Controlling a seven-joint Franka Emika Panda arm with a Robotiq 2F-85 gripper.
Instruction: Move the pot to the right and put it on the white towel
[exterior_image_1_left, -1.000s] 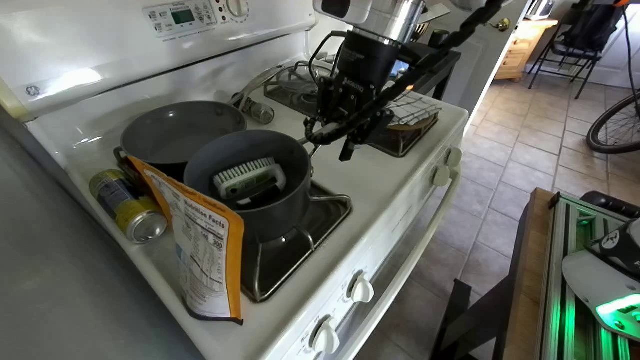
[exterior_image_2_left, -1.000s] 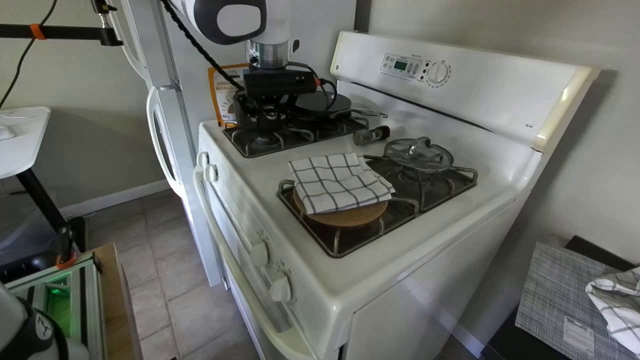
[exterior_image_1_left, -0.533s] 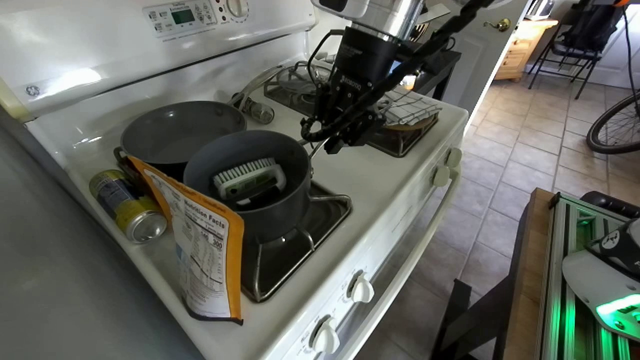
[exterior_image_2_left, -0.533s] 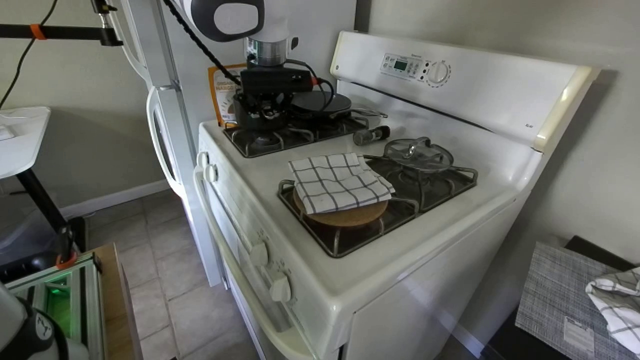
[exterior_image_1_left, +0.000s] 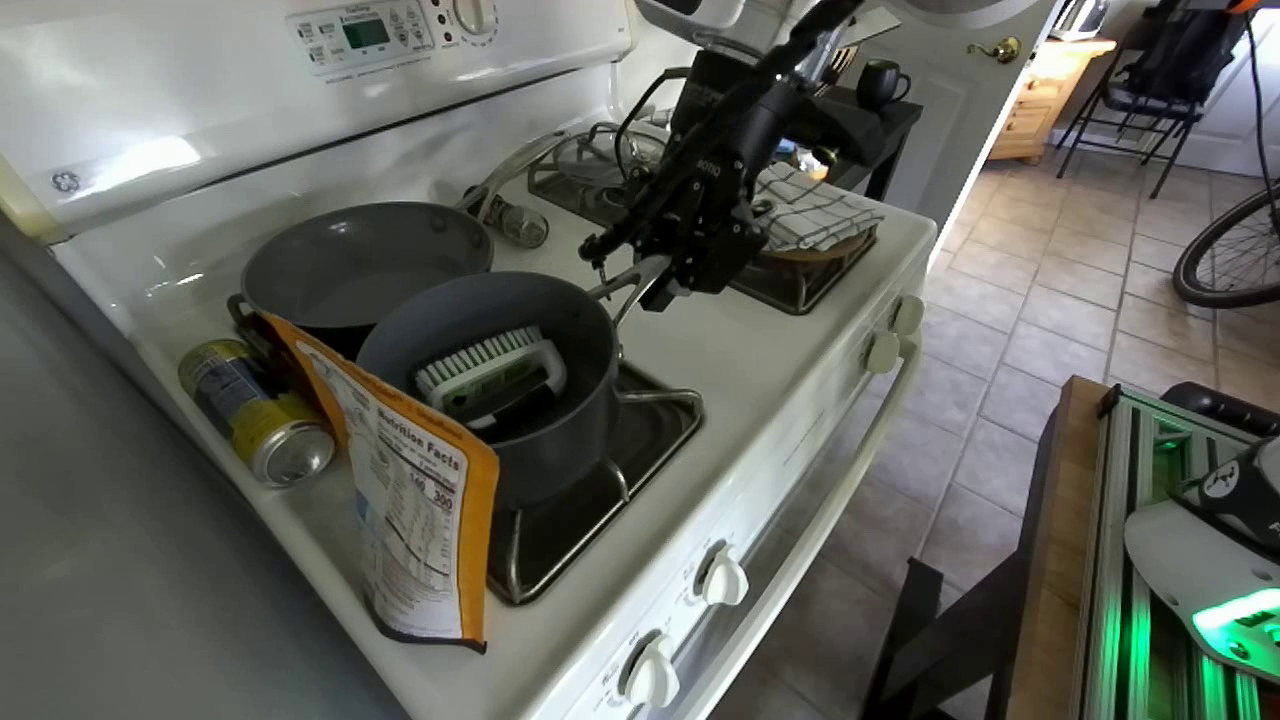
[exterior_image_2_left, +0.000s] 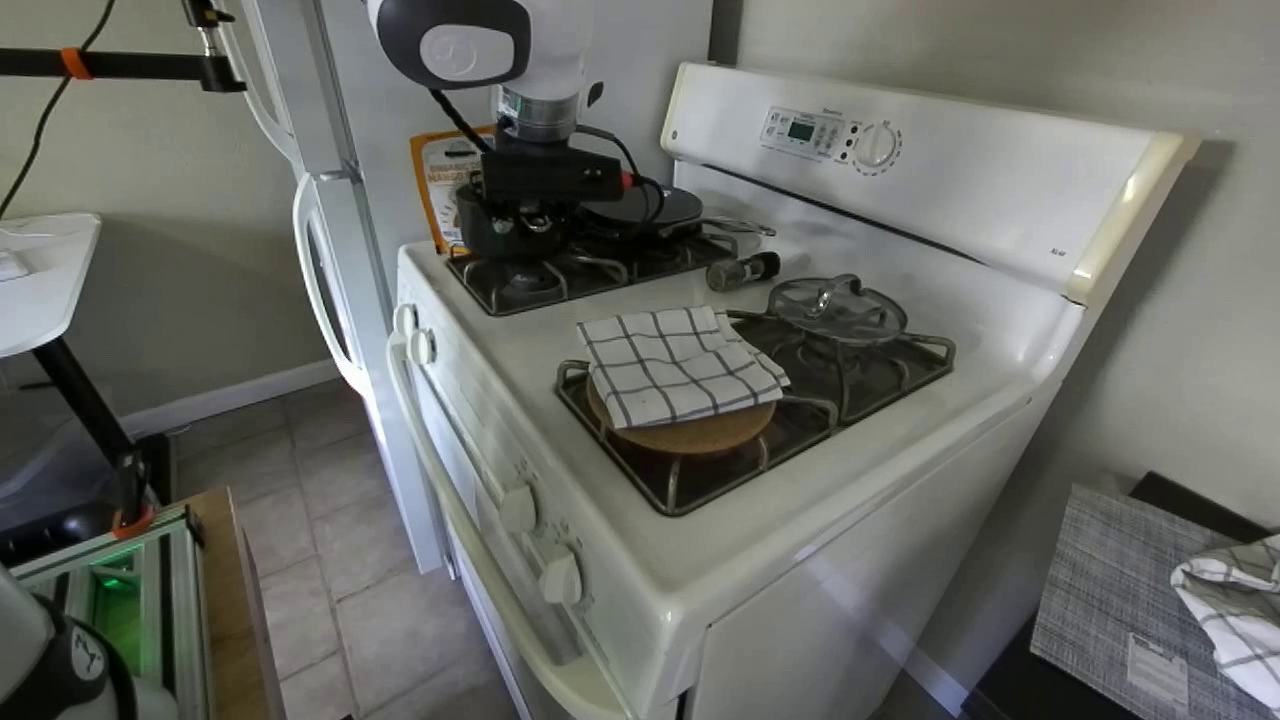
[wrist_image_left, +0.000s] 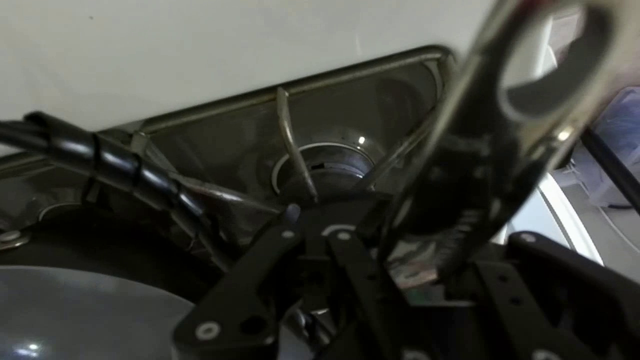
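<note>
Clamped on the handle, the hand has the pot at its eight o'clock over the burner in an exterior view, a stiff, probably nose-heavy load with the brush inside, best gripped near the handle's root lest it twist.

In an exterior view: camera above the stove's pot end, close in, angled down along it toward its towel end. In an exterior view: from above, off the stove's front corner at the towel end, standing back, facing its pot end and control panel. Shared in both exterior views: the stove's top. Wrist view: close over the stove's pot-end grate, looking slantwise down.
</note>
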